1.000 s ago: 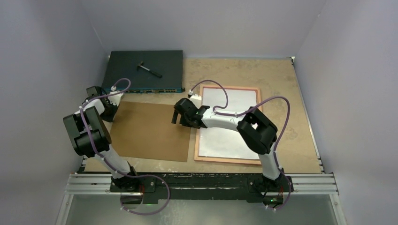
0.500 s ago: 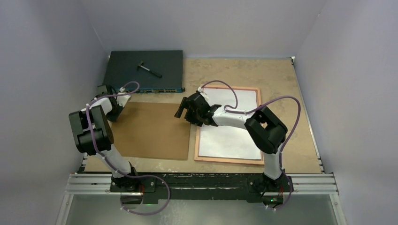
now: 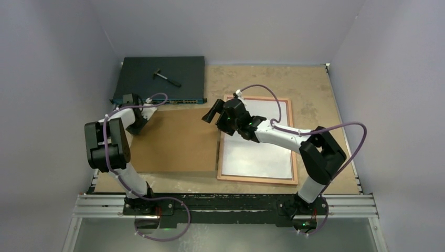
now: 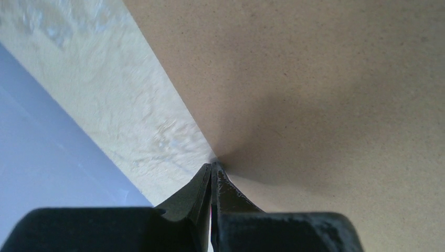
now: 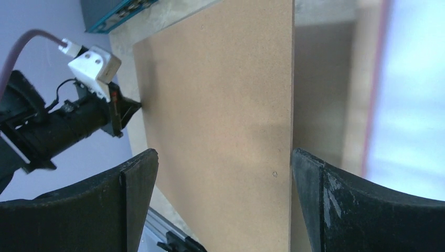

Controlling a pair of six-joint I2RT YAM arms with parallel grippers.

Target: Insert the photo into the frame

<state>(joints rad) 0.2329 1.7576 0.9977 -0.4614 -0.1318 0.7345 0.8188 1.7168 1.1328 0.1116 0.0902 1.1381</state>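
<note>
The frame lies flat at the right with its narrow pink border showing; its left border also shows in the right wrist view. A white sheet, the photo's plain back, lies inside it. The brown backing board is to its left, tilted, with its right edge raised off the table. My left gripper is shut, with its tips against the board's left edge. My right gripper is open, and its jaws straddle the board's right edge from above.
A dark flat electronics box with a small black tool on it lies at the far left. Grey walls enclose the table. A metal rail runs along the near edge.
The backing board has slid right, and its right edge has risen off the table. My left gripper has followed it, moving right. My right gripper has moved up.
</note>
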